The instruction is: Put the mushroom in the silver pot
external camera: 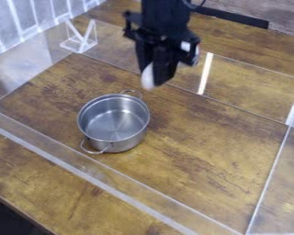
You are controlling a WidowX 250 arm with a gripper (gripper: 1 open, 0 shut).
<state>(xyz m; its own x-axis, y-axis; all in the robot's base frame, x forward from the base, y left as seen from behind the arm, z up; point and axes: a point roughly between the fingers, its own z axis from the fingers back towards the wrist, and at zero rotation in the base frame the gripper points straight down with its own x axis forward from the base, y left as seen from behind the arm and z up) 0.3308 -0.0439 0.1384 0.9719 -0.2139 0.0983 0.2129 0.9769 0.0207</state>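
The silver pot (114, 122) stands empty on the wooden table, left of centre. My black gripper (161, 77) hangs in the air above and just behind the pot's far right rim. It is shut on the mushroom (149, 77), whose white stem shows at the left side of the fingers. The mushroom's cap is hidden behind the gripper.
A low clear plastic wall (137, 197) runs along the front of the table, and another clear panel (206, 73) stands upright just right of the gripper. A small white frame (78, 37) sits at the back left, with white railings (21, 23) beyond it.
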